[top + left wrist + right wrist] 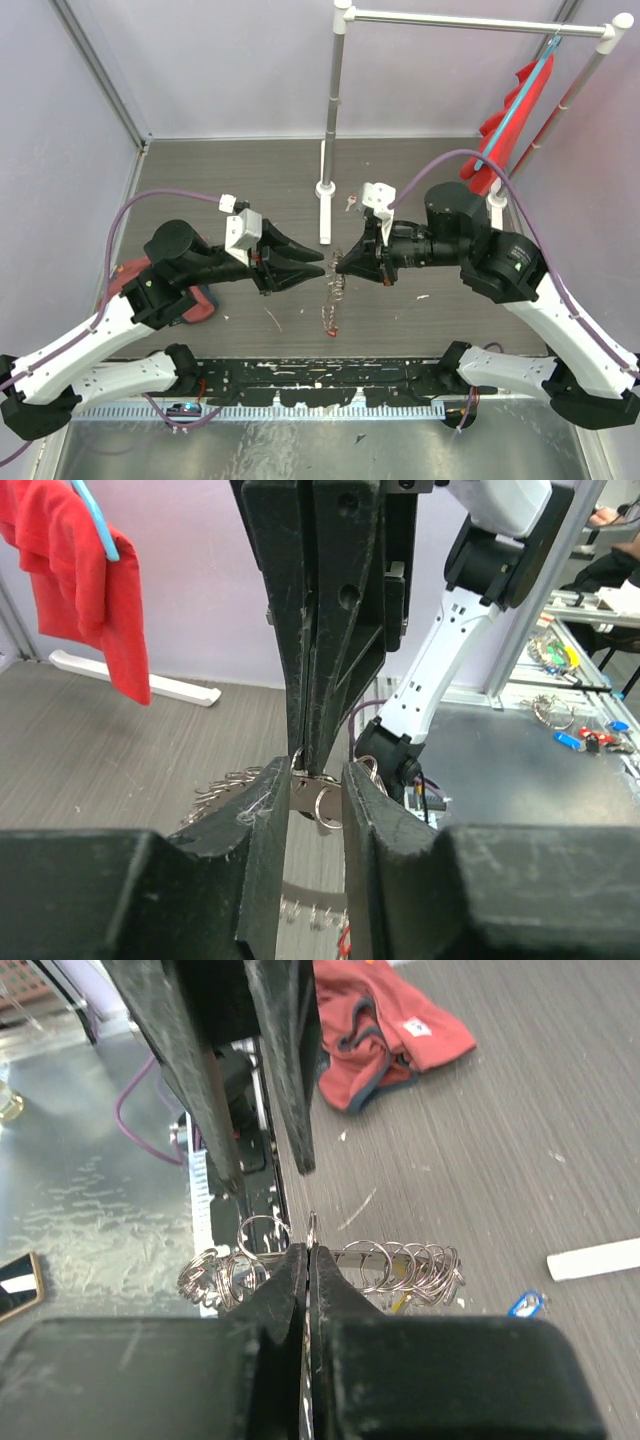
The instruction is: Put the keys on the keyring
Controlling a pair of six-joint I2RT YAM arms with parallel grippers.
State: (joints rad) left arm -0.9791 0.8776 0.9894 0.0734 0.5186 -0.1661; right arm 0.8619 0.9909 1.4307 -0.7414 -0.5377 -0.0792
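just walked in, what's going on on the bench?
The right gripper is shut on the keyring and holds it up off the table between the two arms. The left gripper faces it with jaws apart, its fingertips either side of the ring, gripping nothing. A small red piece, likely a key, hangs at the ring's lower end.

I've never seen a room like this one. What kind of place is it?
Probably a robot lab's test booth. A left arm and a right arm are bolted at the edge of a table, plain panels wall it in, and a metal rail holds a red cloth.
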